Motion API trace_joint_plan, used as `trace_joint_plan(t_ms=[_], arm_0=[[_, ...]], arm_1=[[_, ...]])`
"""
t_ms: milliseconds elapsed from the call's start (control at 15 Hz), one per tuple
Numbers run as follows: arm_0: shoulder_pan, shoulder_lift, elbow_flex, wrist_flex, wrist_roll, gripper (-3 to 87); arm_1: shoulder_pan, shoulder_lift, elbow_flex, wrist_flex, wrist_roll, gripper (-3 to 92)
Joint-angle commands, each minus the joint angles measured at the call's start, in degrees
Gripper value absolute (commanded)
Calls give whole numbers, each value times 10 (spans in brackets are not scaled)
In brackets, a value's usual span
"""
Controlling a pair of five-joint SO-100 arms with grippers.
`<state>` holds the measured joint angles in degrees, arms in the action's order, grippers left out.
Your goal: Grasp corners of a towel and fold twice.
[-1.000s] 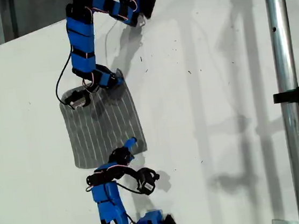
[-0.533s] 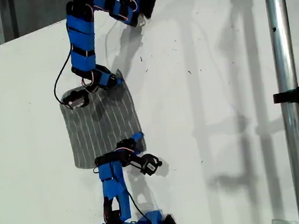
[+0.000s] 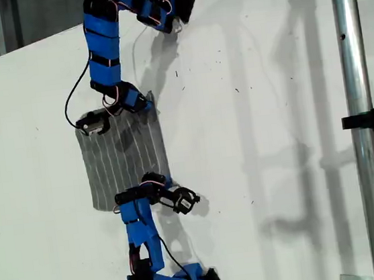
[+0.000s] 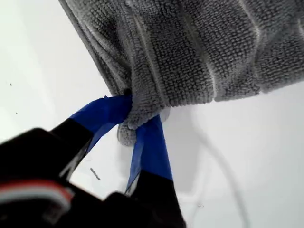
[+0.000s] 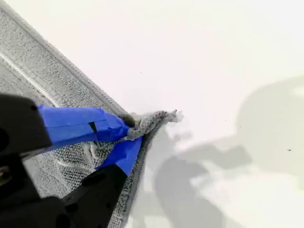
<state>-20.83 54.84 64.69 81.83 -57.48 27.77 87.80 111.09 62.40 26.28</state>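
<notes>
Clamped shut on a corner [image 4: 126, 134] of the towel [image 3: 119, 164], my first claw [image 4: 138, 114] has a bunched fold of cloth between its blue tips; my second claw [image 5: 130, 135] is closed on another corner [image 5: 156, 118], pinching only a thin twist of it. In the exterior view the towel lies flat on the counter [image 3: 271, 103], toward nine o'clock from centre, with an arm at its one o'clock corner and an arm at its five o'clock corner. To fold cleanly, I judge both corners should rise together, travel level toward nine o'clock at matched pace, and land on the far edge; the thin pinch may slip if tugged.
</notes>
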Motion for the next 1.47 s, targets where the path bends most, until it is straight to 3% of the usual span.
trace_joint_plan(t_ms=[0, 267, 400, 533, 733, 1133, 1400], arm_0=[[49, 33, -47, 47, -21, -27], [192, 134, -69, 101, -112, -27], [287, 160, -70, 110, -201, -27], [339, 161, -76, 114, -264, -27], [271, 157, -52, 134, -213, -27], [-42, 143, -45, 140, 44, -27], [-178, 156, -72, 144, 141, -27]], arm_1=[[-45, 74, 6, 28, 43, -3], [-215, 214, 14, 106, 200, -3], [-334, 287, 7, 141, 316, -3], [-406, 301, -12, 138, 372, -3], [-303, 273, -21, 134, 307, -3], [56, 186, -60, 62, 37, -3], [167, 99, -200, 45, -53, -3]])
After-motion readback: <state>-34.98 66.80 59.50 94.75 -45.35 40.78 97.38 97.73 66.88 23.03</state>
